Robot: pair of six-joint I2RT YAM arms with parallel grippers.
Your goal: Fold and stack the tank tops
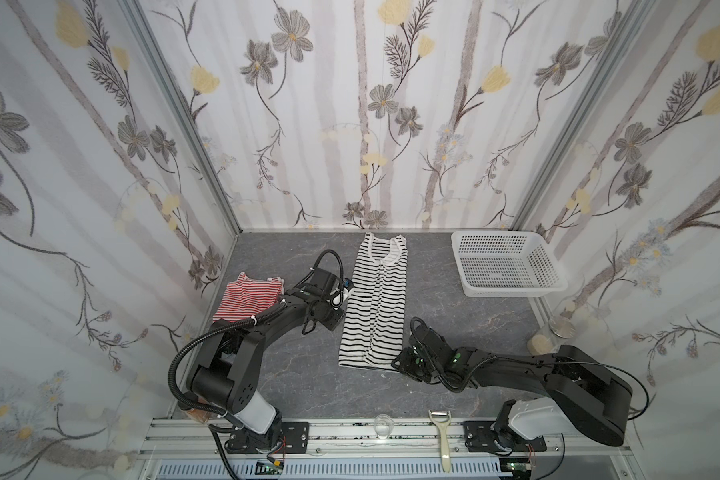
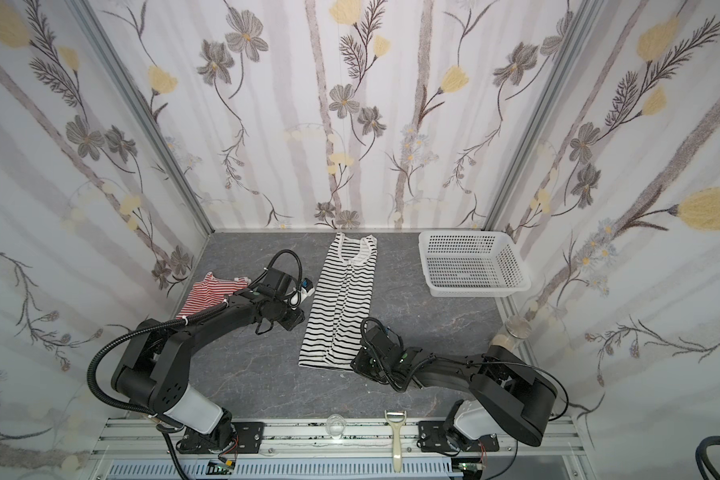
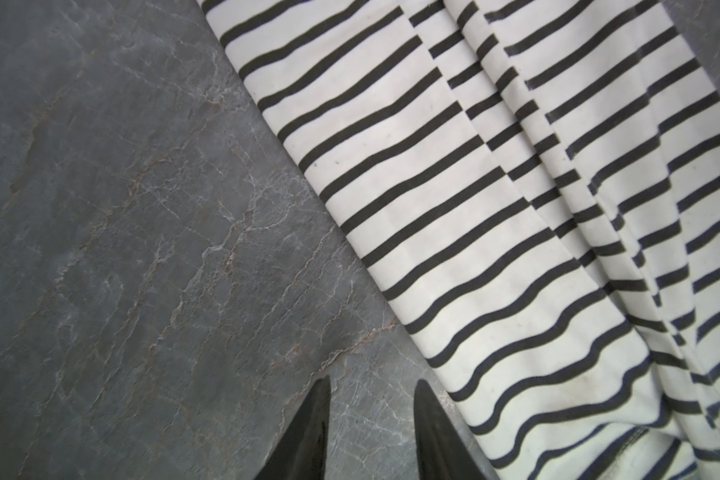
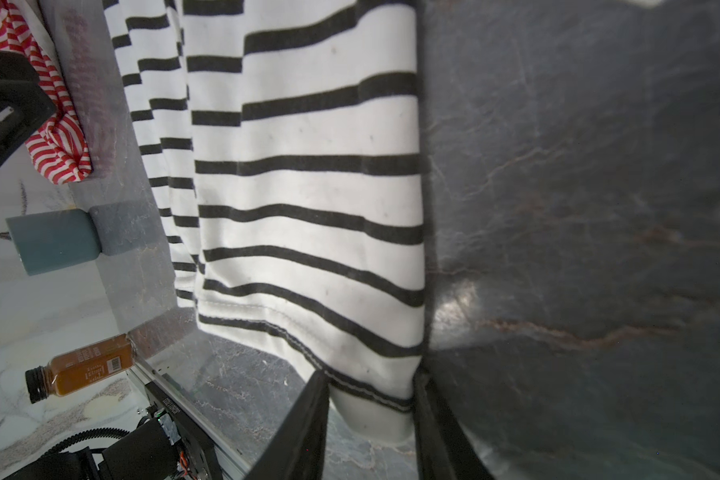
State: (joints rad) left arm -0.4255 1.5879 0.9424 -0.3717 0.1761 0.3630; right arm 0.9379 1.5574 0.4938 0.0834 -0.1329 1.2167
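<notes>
We take the black top (image 1: 375, 299) as our mark. It lies flat on the table (image 1: 454, 328), folded lengthwise into a narrow strip. Both sides are turned in so that their edges meet along its middle. Its long axis runs from the back wall toward the arms' bases, and in both top views the near end leans a little to the left. The neck and straps point to the back wall, the hem to the bases.

The right pincer (image 4: 371, 378) sits at the right-hand corner of the strip's hem. In the right wrist view we see that corner lying between the two fingers (image 4: 304, 428), with the cloth filling the gap from one to the other. The fingers stand partly apart. We cannot tell whether they press the cloth or only straddle it.

The left pincer (image 3: 373, 384) hangs just beside the strip's left edge, about halfway along it. Its fingers are spread with only bare table between them, and the cloth lies just beside one finger, outside the gap.

The red top (image 1: 246, 297) lies rumpled to the left of the black top, apart from it, and the left arm hides part of it. Its straps also point to the back wall. The basket (image 1: 516, 290) stands to the right of the black top's neck end, apart from it.
</notes>
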